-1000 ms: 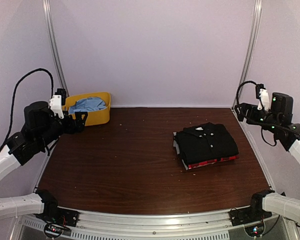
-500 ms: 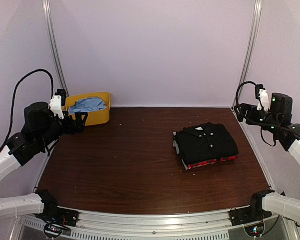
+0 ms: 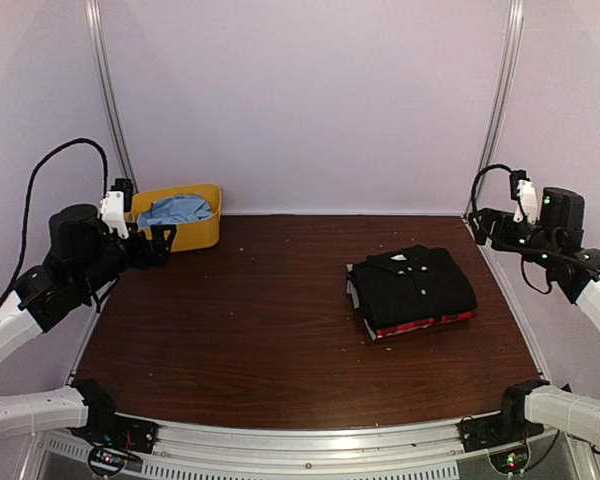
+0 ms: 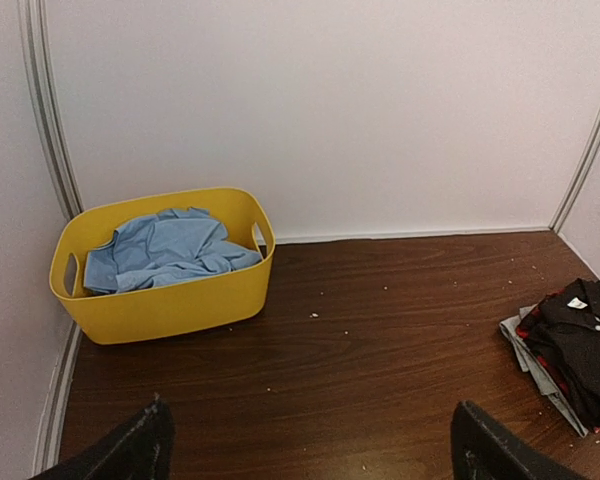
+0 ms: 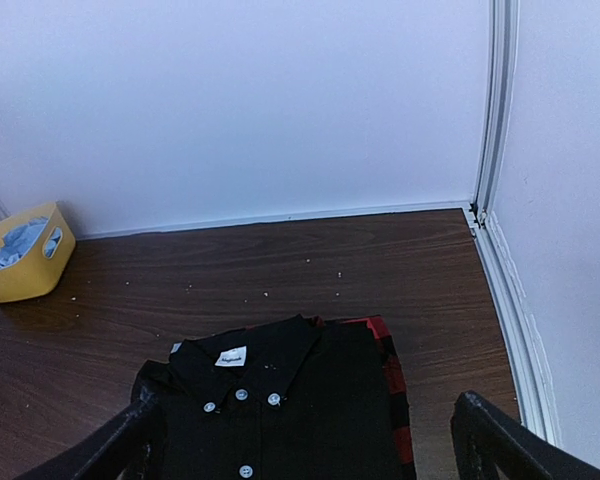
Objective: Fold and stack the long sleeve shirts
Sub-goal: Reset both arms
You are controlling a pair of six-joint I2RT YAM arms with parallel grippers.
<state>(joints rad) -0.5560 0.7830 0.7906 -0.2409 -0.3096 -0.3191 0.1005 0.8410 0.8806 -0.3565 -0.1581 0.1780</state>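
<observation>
A folded black shirt with a collar and small buttons lies on top of a folded red-and-black plaid shirt, whose edge shows below it, right of the table's middle. The stack also shows in the right wrist view, black shirt over plaid shirt, and at the right edge of the left wrist view. My left gripper is open and empty, raised at the far left by the bin. My right gripper is open and empty, raised at the far right above the table edge.
A yellow plastic bin with a blue cloth in it stands at the back left corner; it also shows in the left wrist view. White walls and metal posts enclose the dark wooden table.
</observation>
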